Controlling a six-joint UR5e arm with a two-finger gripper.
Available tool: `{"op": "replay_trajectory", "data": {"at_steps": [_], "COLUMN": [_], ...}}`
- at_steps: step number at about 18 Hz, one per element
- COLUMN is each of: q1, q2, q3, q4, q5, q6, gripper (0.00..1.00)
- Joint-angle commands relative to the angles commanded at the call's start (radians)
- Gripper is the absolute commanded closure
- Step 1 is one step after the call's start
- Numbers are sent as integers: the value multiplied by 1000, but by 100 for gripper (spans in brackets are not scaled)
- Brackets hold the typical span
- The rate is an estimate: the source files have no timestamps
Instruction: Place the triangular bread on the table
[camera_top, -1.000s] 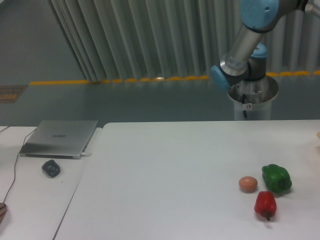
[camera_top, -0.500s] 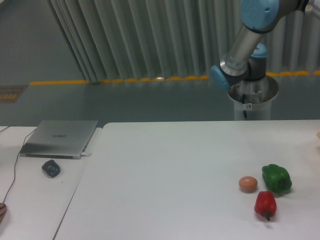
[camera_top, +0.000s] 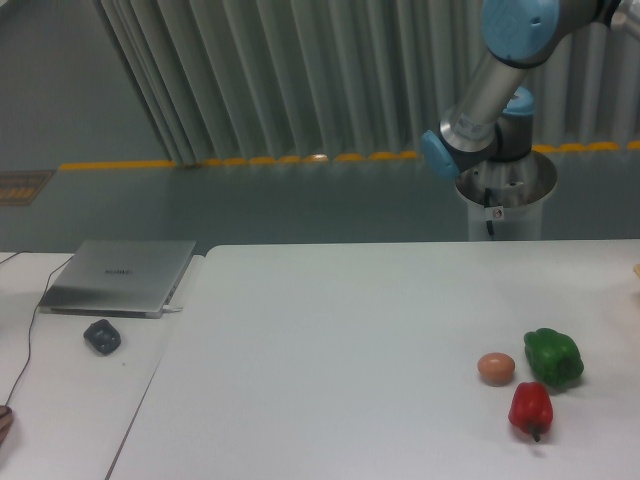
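Observation:
The white table (camera_top: 340, 340) fills the lower right of the view. A thin pale tan sliver at the far right edge is the only visible part of the triangular bread (camera_top: 637, 270); the frame cuts off the rest, and it seems to rest on the tabletop. Only the arm's grey links and blue-capped joints (camera_top: 470, 130) show at the top right, above the table's far side. The gripper itself is out of view.
A brownish-orange egg (camera_top: 496, 368), a green pepper (camera_top: 553, 357) and a red pepper (camera_top: 530, 408) lie together at the table's right front. A side desk (camera_top: 70, 400) on the left holds a closed laptop (camera_top: 120, 276), a dark mouse (camera_top: 102, 336) and a cable.
The arm and the table's objects have not moved. A brown thing at the lower left edge shows a little less than before.

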Motion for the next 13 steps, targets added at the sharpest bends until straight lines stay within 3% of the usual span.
{"op": "replay_trajectory", "data": {"at_steps": [4, 6, 10, 13], "q1": [-2, -2, 0, 0], "q2": [0, 0, -6, -5], "q3": [0, 0, -5, -3], "q4": [0, 0, 0, 0], "q5": [6, 9, 9, 11], "q6": [-2, -2, 0, -2], "gripper": [1, 10, 19, 34]}}
